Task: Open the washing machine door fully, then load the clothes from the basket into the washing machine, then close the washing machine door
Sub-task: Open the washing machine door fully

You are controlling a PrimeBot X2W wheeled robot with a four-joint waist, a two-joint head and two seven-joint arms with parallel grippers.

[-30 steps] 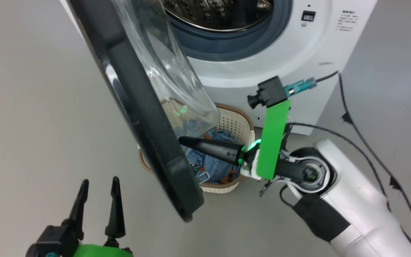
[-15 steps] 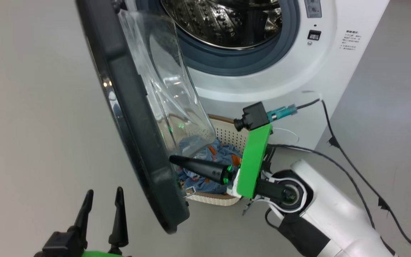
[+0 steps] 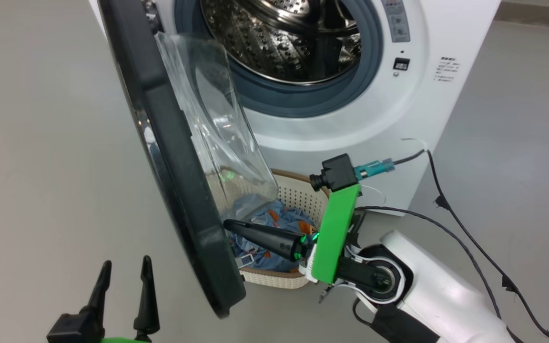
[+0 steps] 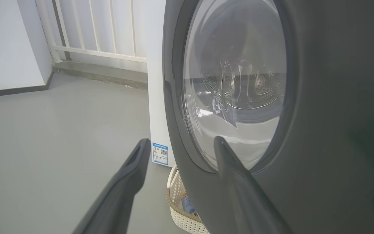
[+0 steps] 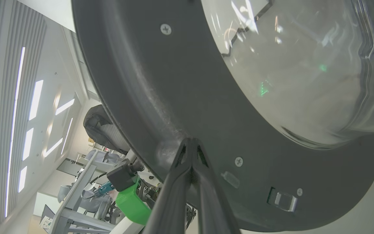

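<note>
We noted the door (image 3: 174,157) standing open on the washing machine (image 3: 398,119). Right claw (image 3: 229,224) was closed, tips against the door's inner rim, above the basket (image 3: 303,190) of clothes (image 3: 274,224) on the floor. Left claw (image 3: 127,264) hung open and empty, outside the door.

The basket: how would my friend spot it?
Find the big white washing machine with its round black door swung open. On the floor in front of it, partly behind that door, sits the basket. It's small and cream with little holes, a brown rim, and blue clothes inside.
</note>
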